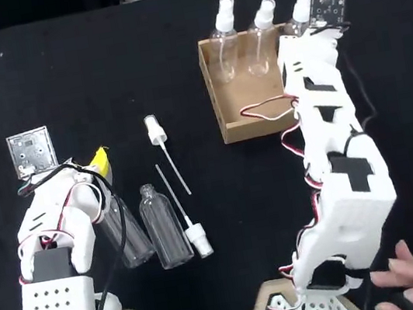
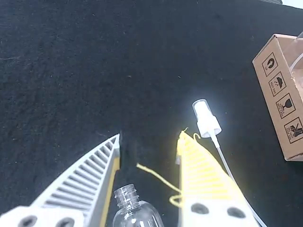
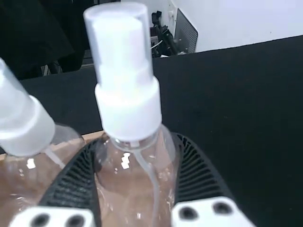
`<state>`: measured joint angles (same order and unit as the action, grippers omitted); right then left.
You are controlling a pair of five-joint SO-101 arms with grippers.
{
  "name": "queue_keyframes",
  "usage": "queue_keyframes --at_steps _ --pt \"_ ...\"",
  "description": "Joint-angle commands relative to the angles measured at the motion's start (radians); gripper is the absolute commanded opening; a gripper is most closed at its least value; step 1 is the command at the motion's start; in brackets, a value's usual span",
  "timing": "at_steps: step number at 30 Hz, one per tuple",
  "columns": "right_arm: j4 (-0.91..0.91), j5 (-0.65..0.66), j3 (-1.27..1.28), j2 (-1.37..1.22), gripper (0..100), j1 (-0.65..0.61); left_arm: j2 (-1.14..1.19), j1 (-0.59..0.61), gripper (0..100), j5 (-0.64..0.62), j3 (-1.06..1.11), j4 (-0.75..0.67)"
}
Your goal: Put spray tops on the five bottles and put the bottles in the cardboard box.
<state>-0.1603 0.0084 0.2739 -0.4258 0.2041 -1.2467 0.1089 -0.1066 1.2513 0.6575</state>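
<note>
On the black table (image 1: 136, 56), the right gripper (image 3: 137, 151) clasps a capped bottle (image 3: 128, 123) standing in the cardboard box (image 1: 217, 98). Well left of the box, the left gripper (image 2: 149, 142) hovers part open above an uncapped bottle (image 2: 130, 208); two spray tops (image 1: 155, 130) (image 1: 198, 239) lie between bottle and box.

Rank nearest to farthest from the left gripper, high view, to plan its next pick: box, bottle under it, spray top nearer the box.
1. Bottle, under the left gripper.
2. Spray top, to its right.
3. Box, farthest right.
</note>
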Motion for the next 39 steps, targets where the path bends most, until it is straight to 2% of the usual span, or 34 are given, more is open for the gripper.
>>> queue_keyframes --at_steps 1,9,18,39 --pt "-0.029 0.009 -0.091 -0.019 0.9 -0.009 -0.009 0.008 19 -0.008 -0.015 -0.014" --pt "-0.084 0.009 -0.077 -0.041 1.0 -0.012 -0.011 0.008 19 -0.008 -0.015 -0.014" --pt "-0.293 0.008 0.016 -0.044 1.0 -0.012 -0.011 0.008 19 -0.008 -0.015 -0.014" --pt "-0.296 0.005 -0.054 -0.142 1.1 -0.011 -0.011 0.008 19 -0.008 -0.018 -0.014"
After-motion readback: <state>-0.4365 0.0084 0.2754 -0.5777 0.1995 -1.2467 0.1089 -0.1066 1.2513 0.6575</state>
